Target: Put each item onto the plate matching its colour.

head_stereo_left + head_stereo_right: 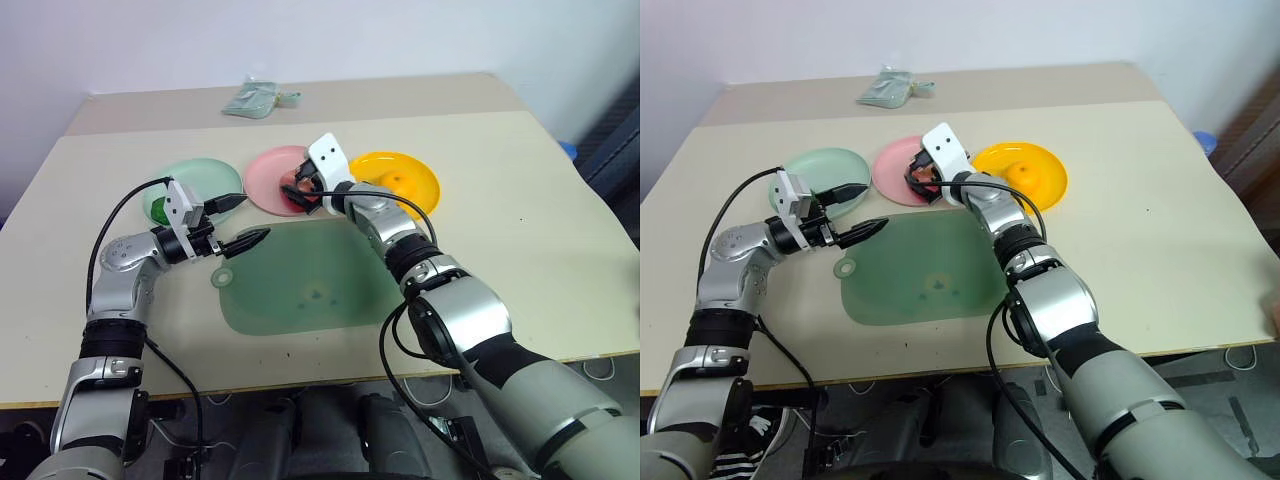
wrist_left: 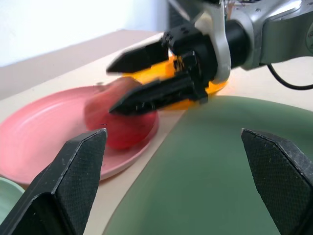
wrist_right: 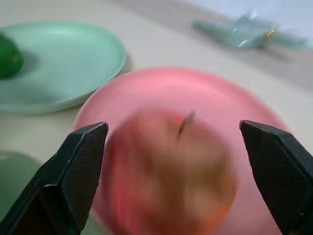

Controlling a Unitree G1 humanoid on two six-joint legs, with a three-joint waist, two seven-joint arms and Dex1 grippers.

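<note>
— While the apple (image 3: 168, 169) sits on the pink plate (image 3: 215, 93), we see the right gripper (image 2: 142, 81) around it with its jaws spread apart, one finger on each side, not pinching.

— Agreed. We also find the small dark green fruit (image 3: 9, 56) lying on the pale green plate (image 3: 63, 63), and the orange (image 1: 400, 183) resting on the yellow plate (image 1: 425, 180). The three plates stand in a row, pink in the middle.

— And the left gripper (image 1: 237, 222)?

— We see it hovering over the far-left corner of the green mat (image 1: 320, 285), jaws wide apart and holding nothing. Beyond the plates, on the far side of the table (image 1: 520, 230), we notice a crumpled plastic bag (image 1: 255, 98).
</note>
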